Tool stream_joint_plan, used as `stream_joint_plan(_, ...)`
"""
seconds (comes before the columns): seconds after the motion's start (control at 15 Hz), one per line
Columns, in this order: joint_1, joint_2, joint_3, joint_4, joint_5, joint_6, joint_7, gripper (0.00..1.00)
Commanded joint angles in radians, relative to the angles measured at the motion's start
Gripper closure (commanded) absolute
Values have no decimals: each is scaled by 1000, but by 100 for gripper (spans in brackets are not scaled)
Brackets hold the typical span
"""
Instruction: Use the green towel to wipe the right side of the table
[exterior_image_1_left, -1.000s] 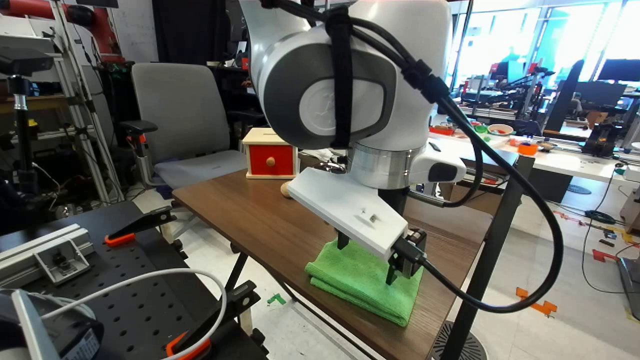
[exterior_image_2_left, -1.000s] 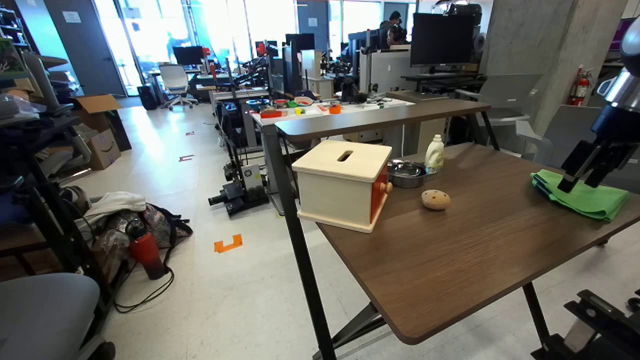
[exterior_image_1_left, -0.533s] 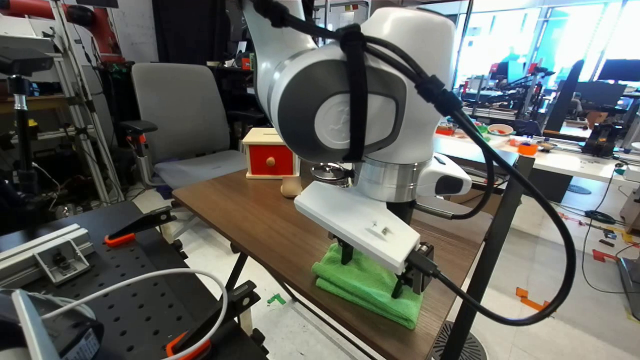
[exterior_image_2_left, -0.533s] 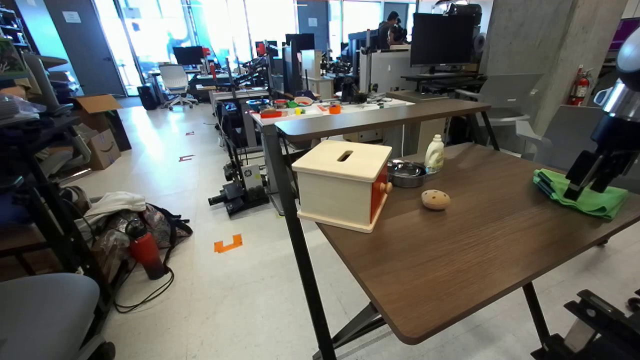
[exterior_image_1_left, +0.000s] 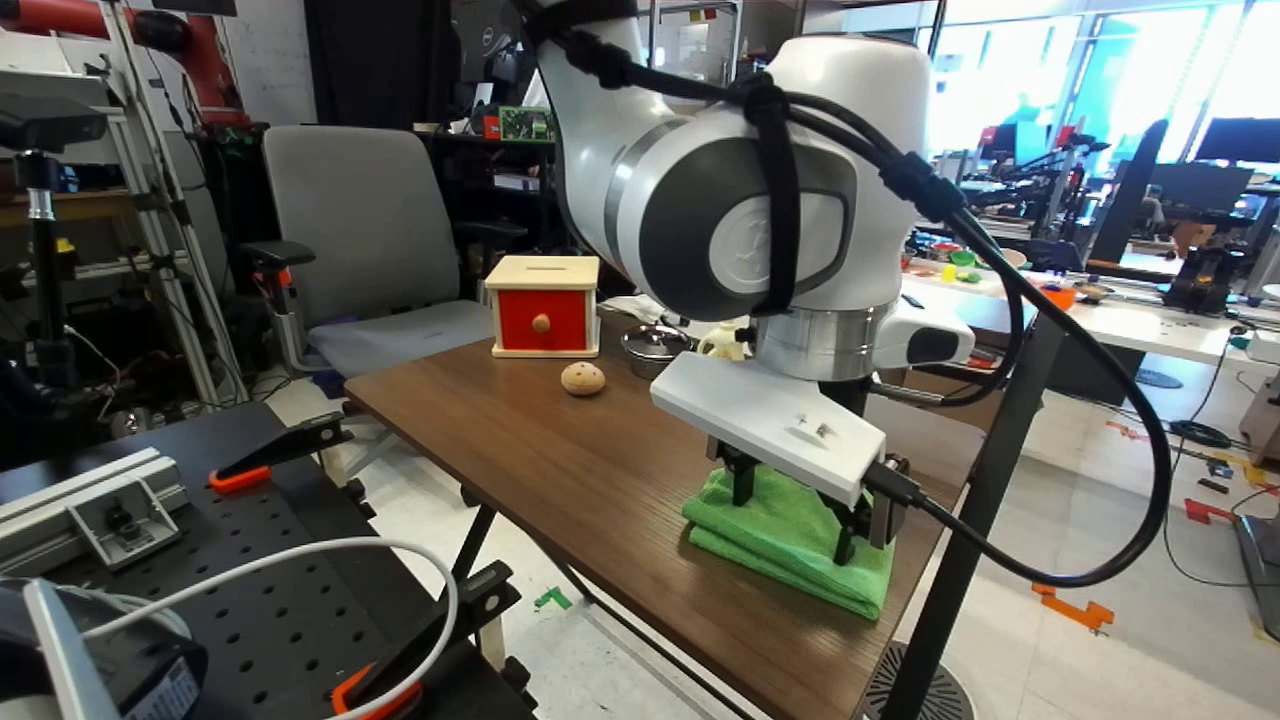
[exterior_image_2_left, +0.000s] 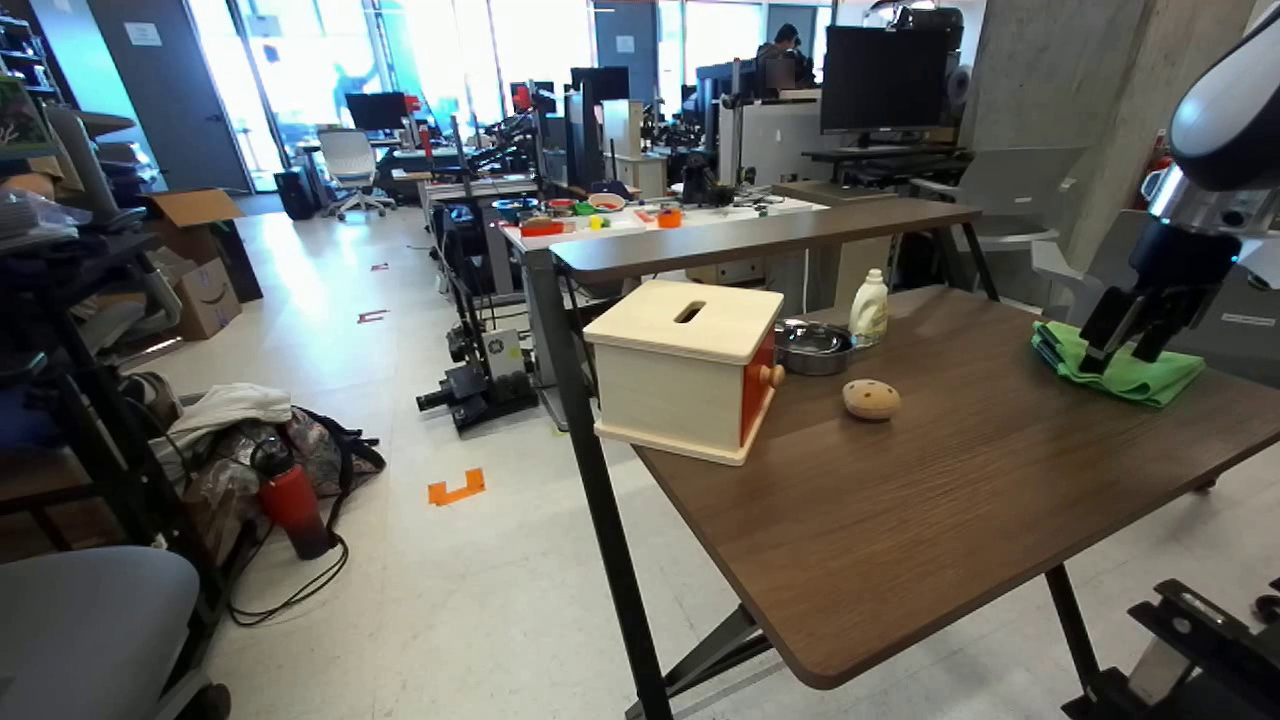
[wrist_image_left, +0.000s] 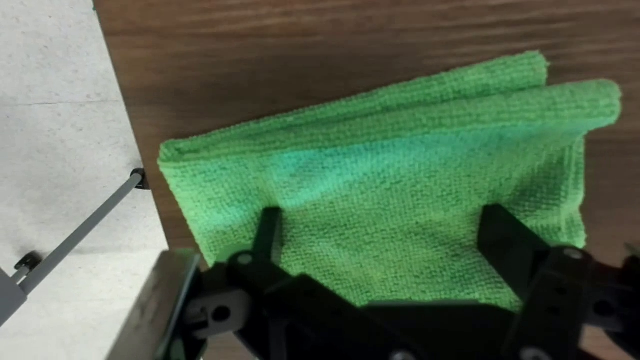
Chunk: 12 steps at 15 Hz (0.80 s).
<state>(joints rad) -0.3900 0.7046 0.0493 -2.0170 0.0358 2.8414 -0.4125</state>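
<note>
The green towel (exterior_image_1_left: 800, 562) lies folded flat on the brown table (exterior_image_1_left: 560, 470). It shows in both exterior views (exterior_image_2_left: 1160, 382) and in the wrist view (wrist_image_left: 380, 165). My gripper (exterior_image_1_left: 792, 530) points down onto it, and also shows in an exterior view (exterior_image_2_left: 1120, 358). In the wrist view my gripper (wrist_image_left: 382, 209) has its two fingers wide apart. Both fingertips rest on the towel's top face, with flat, slightly rumpled cloth between them. Nothing is pinched. The towel's near part is hidden under the gripper.
A wooden box with a red drawer (exterior_image_1_left: 542, 320) stands at the table's far end. A speckled wooden egg shape (exterior_image_2_left: 871, 400), a metal bowl (exterior_image_2_left: 815, 348) and a white bottle (exterior_image_2_left: 868, 308) are near it. A raised shelf (exterior_image_2_left: 770, 238) runs along one side. The table's edge shows in the wrist view.
My gripper first came down slightly, then slid across the table towards the shelf side. The towel moved along under the fingertips. The fingers stayed apart.
</note>
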Motion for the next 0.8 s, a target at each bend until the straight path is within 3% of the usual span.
stream_joint_plan(0.0, 34, 77, -20, 121, -20, -43, 49, 0)
stream_joint_plan(0.73, 98, 199, -14, 433, -11, -180, 126, 0)
